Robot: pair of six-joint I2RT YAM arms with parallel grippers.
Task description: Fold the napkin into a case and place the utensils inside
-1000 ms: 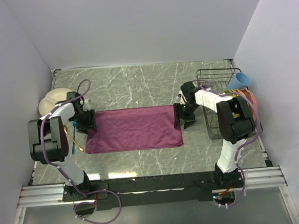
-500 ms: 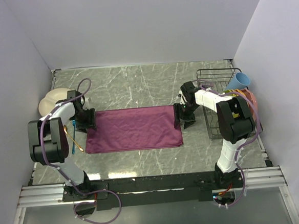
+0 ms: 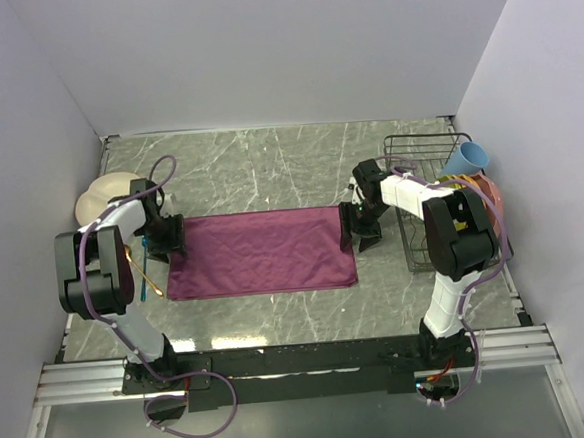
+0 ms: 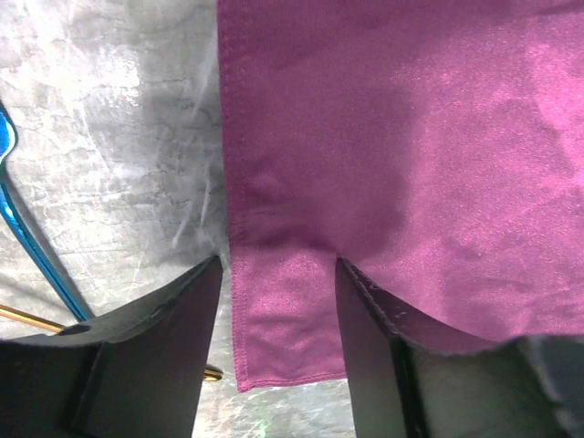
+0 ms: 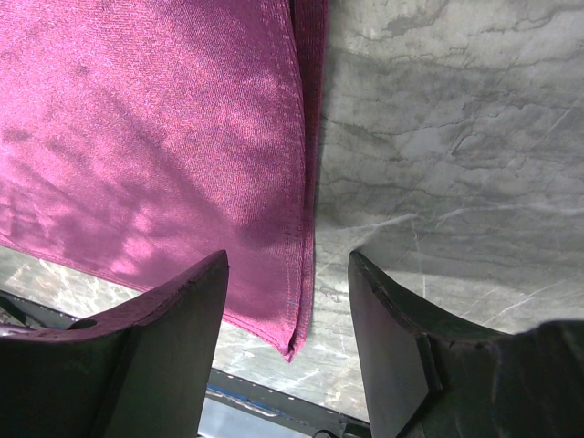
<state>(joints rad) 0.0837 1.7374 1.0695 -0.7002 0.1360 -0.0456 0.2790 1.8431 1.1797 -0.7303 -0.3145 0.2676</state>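
at the middle of the table the napkin (image 3: pixel 261 252) lies flat as a wide rectangle, not yet narrowed into a case. the blue fork (image 3: pixel 145 257) and the gold spoon (image 3: pixel 146 277) rest on the marble just beside its left edge.

the main risk is an uneven pinch. the right wrist view shows what looks like a doubled hem along the right edge, though the shadow makes this hard to confirm. if the fingers close on one layer only, the fold would likely peel open or skew. a second risk is a mismatched lift, since one arm rising or travelling ahead of the other would drag the cloth crooked and spoil the strip. a third sits on the left, where the arm works right next to the cutlery, so a sideways sweep could knock the fork or spoon away.

the left gripper (image 4: pixel 274 283) points down at the napkin's left edge. its fingers are spread wide, with the hem lying between them and nothing pinched. the right gripper (image 5: pixel 287 274) mirrors it at the right edge, fingers equally wide apart, one over the cloth and one over bare marble, gripping nothing. both forearms reach inward from the sides toward the cloth.
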